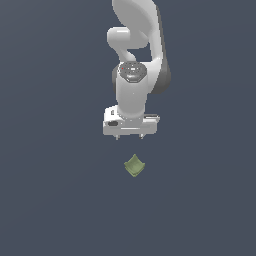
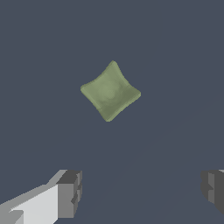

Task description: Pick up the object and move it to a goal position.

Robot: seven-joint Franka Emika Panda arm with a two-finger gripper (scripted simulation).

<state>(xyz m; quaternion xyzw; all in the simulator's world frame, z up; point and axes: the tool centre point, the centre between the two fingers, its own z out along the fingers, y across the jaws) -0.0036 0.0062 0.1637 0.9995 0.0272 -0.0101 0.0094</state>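
Note:
The object [image 1: 134,166] is a small olive-green scalloped piece with pointed corners, lying on the dark grey floor in the exterior view. The wrist view shows the object [image 2: 110,91] as a four-pointed shallow dish, hollow side up. My white gripper [image 1: 129,137] hangs above it, pointing down, apart from it with a clear gap. In the wrist view the gripper [image 2: 142,192] stands open, its two dark fingertips [image 2: 72,192] wide apart with nothing between them. The object sits ahead of the fingers, not between them.
The white arm [image 1: 136,60] rises behind the gripper in the exterior view. A plain dark grey floor [image 1: 50,190] lies all around the object.

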